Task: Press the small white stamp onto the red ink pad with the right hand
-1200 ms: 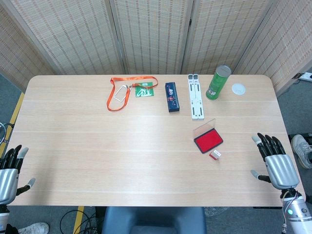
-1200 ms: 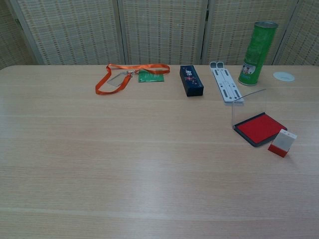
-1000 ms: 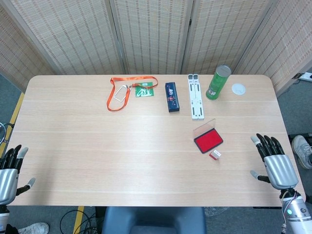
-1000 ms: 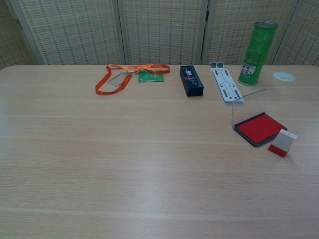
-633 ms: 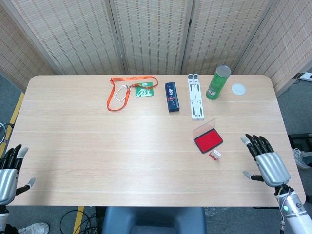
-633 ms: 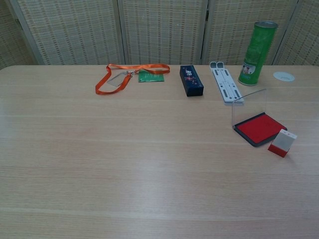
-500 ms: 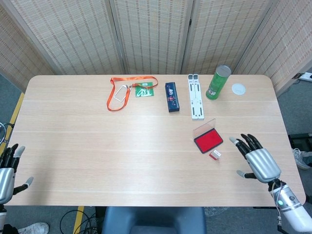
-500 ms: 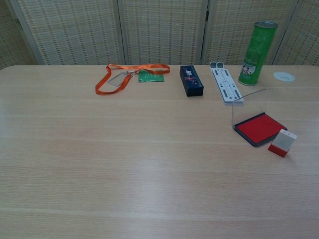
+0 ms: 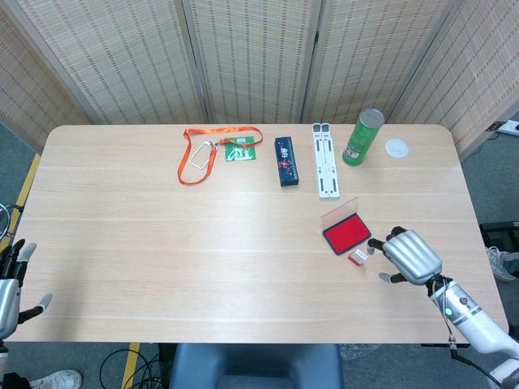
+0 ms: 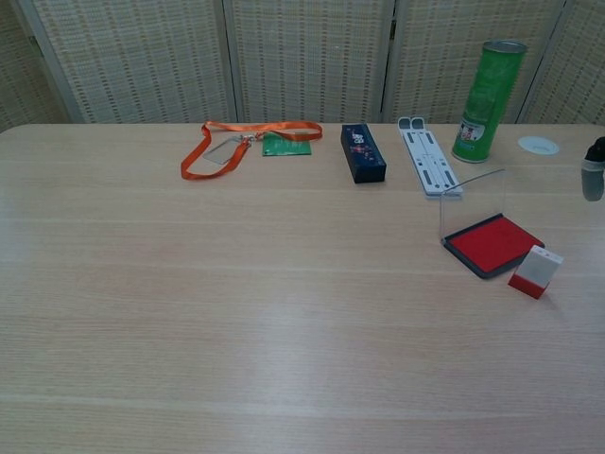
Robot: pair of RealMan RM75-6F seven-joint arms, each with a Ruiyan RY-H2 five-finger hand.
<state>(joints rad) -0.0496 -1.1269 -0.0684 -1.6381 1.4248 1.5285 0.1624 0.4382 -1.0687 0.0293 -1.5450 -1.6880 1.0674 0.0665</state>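
Note:
The small white stamp (image 9: 358,257) with its red base stands on the table just in front of the red ink pad (image 9: 346,235). The pad's clear lid (image 9: 339,212) stands raised at its far side. My right hand (image 9: 409,255) hovers just right of the stamp, fingers stretched toward it and holding nothing; its fingertips (image 9: 373,243) are close to the stamp, apart from it. In the chest view the stamp (image 10: 535,271) and ink pad (image 10: 493,243) sit at the right, with one fingertip of the right hand (image 10: 593,176) at the edge. My left hand (image 9: 8,296) hangs open off the table's near left corner.
Along the far side lie an orange lanyard with a green card (image 9: 207,150), a dark blue box (image 9: 285,160), a white folding stand (image 9: 326,160), a green can (image 9: 362,136) and a small white disc (image 9: 396,147). A woven screen stands behind the table.
My right hand has moved left over the table from its right edge, up to the stamp, and its fingertip now shows in the chest view. The left hand has hardly moved.

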